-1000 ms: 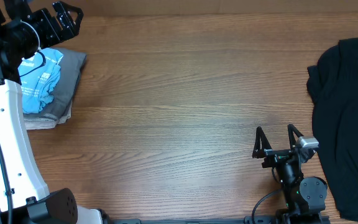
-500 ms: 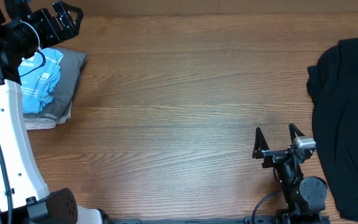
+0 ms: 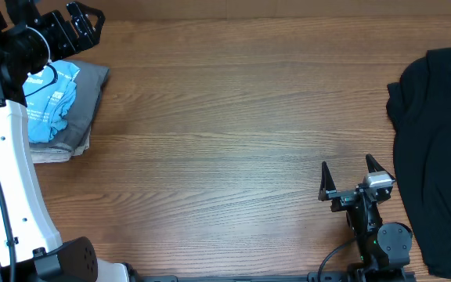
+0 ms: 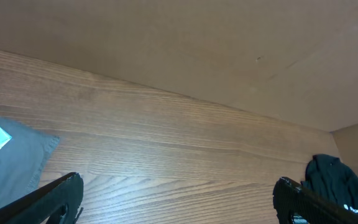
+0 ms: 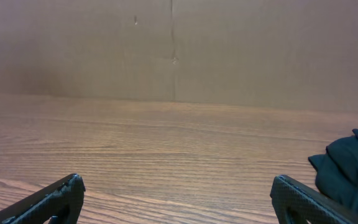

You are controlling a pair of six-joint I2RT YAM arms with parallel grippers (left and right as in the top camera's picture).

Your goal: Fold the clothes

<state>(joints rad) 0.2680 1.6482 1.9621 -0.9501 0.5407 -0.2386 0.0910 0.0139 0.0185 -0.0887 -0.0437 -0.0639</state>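
The clothes lie in two places. A folded light blue T-shirt [image 3: 52,100] with white lettering rests on a folded grey garment [image 3: 84,102] at the far left. A black garment [image 3: 437,149] is heaped at the right edge. My left gripper [image 3: 91,22] hangs open above the table's back left corner, just beyond the folded stack, with nothing in it. In the left wrist view my left gripper [image 4: 178,200] has the grey garment [image 4: 14,158] at lower left and the black garment [image 4: 337,180] far off. My right gripper [image 3: 348,171] stands open and empty near the front edge, left of the black garment [image 5: 353,168].
The wooden table [image 3: 233,117] stretches between the two piles. A brown cardboard wall [image 5: 179,43] stands along its back edge. The left arm's white base [image 3: 10,180] rises at the front left.
The right gripper has turned a little. The left arm and the garments have not moved.
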